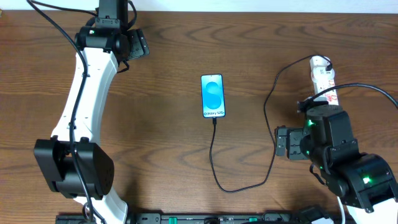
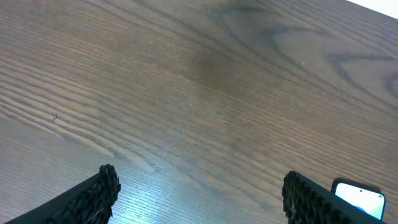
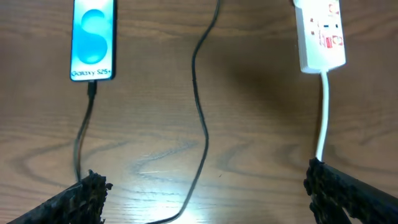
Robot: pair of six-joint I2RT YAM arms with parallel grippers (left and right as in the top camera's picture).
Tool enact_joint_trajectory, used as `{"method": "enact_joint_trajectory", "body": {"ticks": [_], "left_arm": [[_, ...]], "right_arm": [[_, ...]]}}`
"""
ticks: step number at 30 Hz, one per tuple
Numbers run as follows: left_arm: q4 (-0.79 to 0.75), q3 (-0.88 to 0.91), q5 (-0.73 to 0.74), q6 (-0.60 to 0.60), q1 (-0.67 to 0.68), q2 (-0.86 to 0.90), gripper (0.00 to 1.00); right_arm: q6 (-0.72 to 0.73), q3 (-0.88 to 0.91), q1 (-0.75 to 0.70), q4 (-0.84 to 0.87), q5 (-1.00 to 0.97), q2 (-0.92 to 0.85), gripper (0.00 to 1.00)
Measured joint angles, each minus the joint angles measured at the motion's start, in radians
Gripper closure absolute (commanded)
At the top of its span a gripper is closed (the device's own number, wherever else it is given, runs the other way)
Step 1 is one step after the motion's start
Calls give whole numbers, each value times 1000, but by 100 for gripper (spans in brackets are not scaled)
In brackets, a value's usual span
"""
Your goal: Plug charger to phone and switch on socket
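Note:
The phone [image 1: 212,96] lies face up mid-table, its blue screen lit; it also shows in the right wrist view [image 3: 93,40] and as a corner in the left wrist view [image 2: 360,198]. The charger [image 1: 219,177] is a thin black cable. Its connector tip [image 3: 92,88] sits in the phone's bottom edge, and the cable loops down and right, then up to the socket [image 1: 323,78]. The white socket [image 3: 322,34] lies at far right with red markings. My right gripper [image 1: 285,143] hangs open above the cable loop [image 3: 205,175]. My left gripper [image 1: 134,43] stands open at far left over bare wood [image 2: 200,176].
The socket's thick white cord [image 3: 321,118] runs down toward my right finger [image 3: 323,186]. My right arm [image 1: 339,149] covers the socket's near end. The left arm [image 1: 84,106] stretches along the table's left side. Brown wood table [image 1: 161,149] surrounds the phone.

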State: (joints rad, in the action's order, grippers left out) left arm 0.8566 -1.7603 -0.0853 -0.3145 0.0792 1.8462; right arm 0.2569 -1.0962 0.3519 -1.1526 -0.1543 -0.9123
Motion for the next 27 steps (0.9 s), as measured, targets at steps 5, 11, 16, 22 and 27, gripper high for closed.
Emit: {"method": "enact_joint_trajectory", "body": {"ticks": [5, 11, 16, 22, 27], "left_arm": [[0, 0, 0, 0, 0, 0, 14], [0, 0, 0, 0, 0, 0, 14], [0, 0, 0, 0, 0, 0, 14], [0, 0, 0, 0, 0, 0, 14], [0, 0, 0, 0, 0, 0, 14]], "right_arm": [[-87, 124, -18, 121, 18, 80, 1], [-202, 397, -128, 431, 113, 289, 1], [-247, 628, -265, 663, 217, 468, 1], [-278, 874, -339, 861, 286, 704, 1], [-319, 990, -344, 945, 301, 819, 1]]}}
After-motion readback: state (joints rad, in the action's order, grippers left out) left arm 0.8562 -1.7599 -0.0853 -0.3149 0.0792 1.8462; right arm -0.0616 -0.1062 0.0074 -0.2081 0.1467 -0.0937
